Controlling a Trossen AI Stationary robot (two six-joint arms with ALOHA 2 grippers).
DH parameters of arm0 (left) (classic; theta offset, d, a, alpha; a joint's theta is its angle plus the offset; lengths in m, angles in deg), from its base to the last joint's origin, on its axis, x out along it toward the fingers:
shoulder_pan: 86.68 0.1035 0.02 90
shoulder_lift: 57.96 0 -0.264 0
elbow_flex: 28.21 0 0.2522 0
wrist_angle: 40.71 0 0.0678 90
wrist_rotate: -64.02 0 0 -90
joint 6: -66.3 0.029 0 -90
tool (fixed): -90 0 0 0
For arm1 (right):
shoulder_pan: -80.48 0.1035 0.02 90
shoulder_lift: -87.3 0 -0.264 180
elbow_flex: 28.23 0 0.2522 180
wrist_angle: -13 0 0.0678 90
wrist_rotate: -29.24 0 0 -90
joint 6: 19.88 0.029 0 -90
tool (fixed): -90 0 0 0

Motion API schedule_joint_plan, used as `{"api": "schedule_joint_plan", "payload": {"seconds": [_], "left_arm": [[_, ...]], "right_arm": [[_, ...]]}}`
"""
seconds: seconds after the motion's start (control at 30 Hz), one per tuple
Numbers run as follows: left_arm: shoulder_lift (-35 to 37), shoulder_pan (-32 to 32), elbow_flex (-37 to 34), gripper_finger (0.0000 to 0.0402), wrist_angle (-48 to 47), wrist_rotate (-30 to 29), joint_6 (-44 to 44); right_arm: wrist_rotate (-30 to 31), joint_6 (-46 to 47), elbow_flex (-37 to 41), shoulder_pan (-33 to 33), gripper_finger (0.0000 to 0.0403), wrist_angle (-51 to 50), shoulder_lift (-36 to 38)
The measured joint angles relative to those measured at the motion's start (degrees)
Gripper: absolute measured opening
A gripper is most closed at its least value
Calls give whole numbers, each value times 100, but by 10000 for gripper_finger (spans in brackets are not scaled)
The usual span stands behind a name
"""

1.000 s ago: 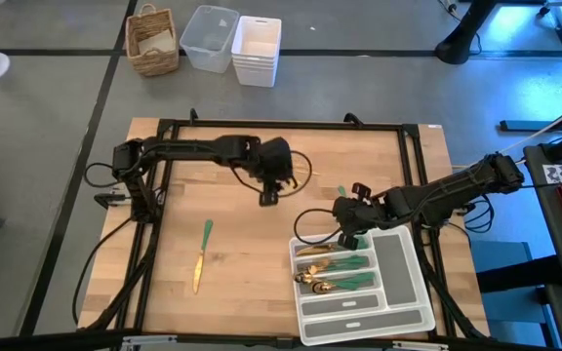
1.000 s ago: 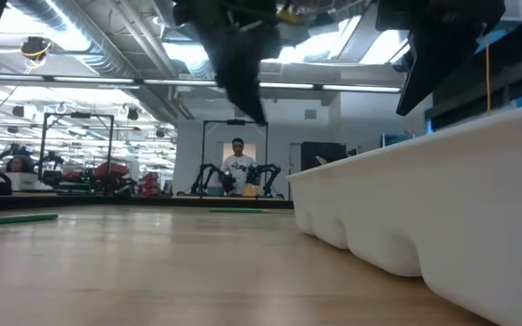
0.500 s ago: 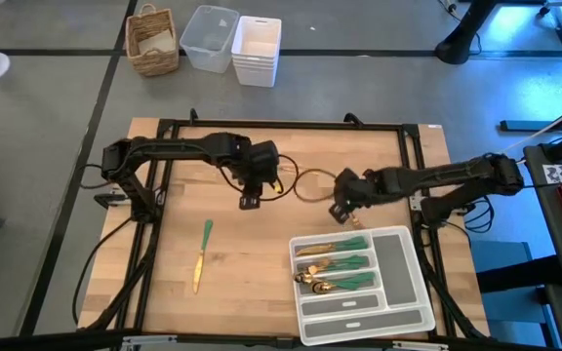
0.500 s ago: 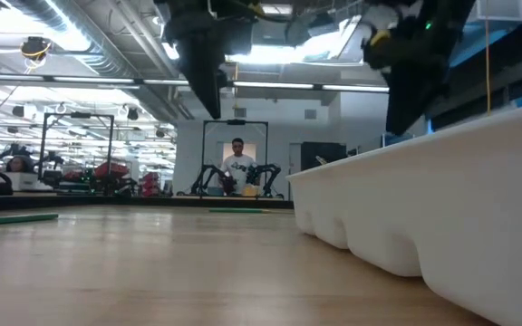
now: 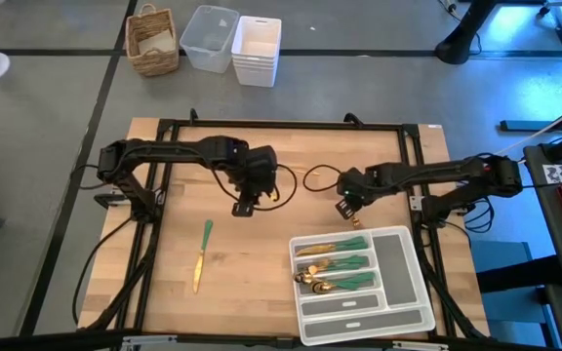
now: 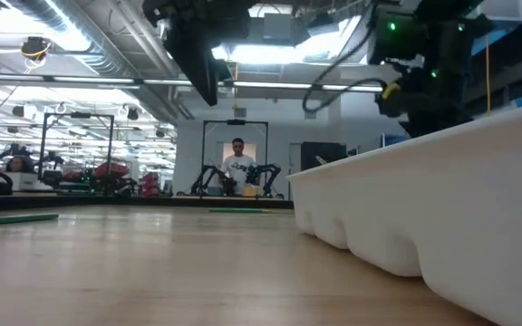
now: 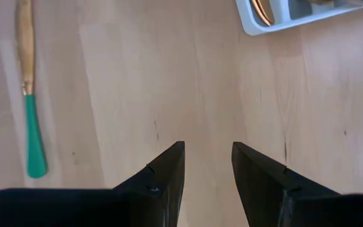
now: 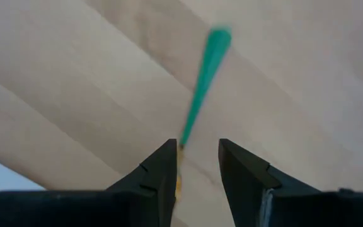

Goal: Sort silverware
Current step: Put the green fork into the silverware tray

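The white compartmented plastic tray point(image 5: 398, 292) holds several gold-headed, green-handled pieces of silverware point(image 5: 338, 269). Well left of the tray lies a lone green-handled gold knife point(image 5: 202, 253) — the left gripper point(image 7: 208, 165) hovers near it, fingers parted and empty. The right wrist view shows another green-handled piece point(image 8: 203, 79) beyond the right gripper point(image 8: 197, 165) — parted, empty, just behind the tray.

Bare wood between knife point(image 5: 201, 253) and tray point(image 5: 410, 283).
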Motion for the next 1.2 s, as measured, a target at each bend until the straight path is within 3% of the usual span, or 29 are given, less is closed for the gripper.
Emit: {"api": "schedule_joint_plan", "payload": {"seconds": [0.33,0.8,1.2], "left_arm": [[190,-45,-34,125,95,2,-89],[262,-55,-1804,125,1850,3,-374],[262,-351,-2166,125,2569,22,-582]], "right_arm": [[-399,11,636,3,120,804,-87],[-231,12,680,1,120,1064,-160],[-222,13,670,3,120,1191,-1003]]}}
